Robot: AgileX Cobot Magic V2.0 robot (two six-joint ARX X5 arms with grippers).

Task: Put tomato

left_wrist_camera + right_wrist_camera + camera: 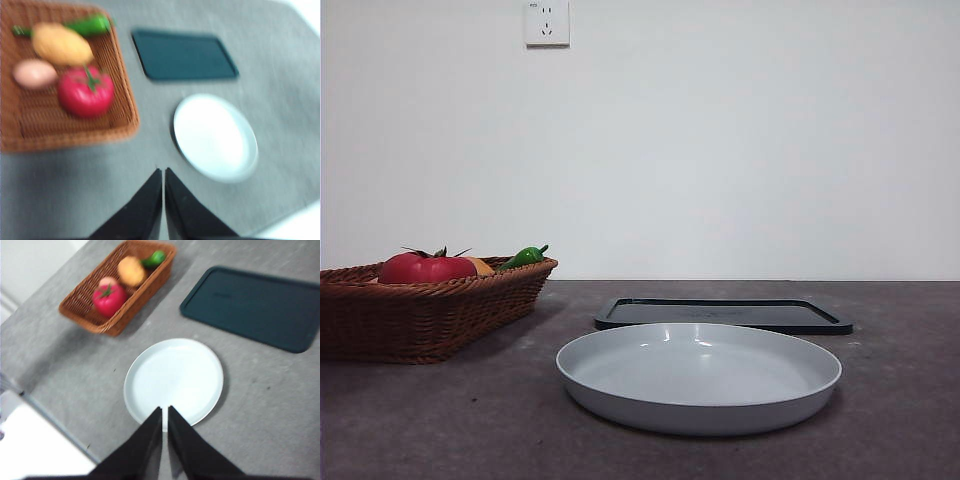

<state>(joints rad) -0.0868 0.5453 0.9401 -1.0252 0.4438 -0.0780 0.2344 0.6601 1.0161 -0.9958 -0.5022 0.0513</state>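
The tomato (425, 267) lies in the wicker basket (440, 310) at the left of the grey tabletop (900, 420), beside an orange fruit (61, 44), a pale pink fruit (34, 74) and a green pepper (524, 256). To the right, a white plate (698, 378) sits near, a dark tray (725, 314) just behind it. The left claw (163, 171) and right claw (164, 409) hang high above the tabletop, both closed and holding nothing.

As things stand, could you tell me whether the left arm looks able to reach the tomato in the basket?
Probably yes. The tomato lies uncovered in the open wicker basket, beside the orange fruit and a pale item, with nothing over it. The left tool hangs above the table, shut, so it must open first.
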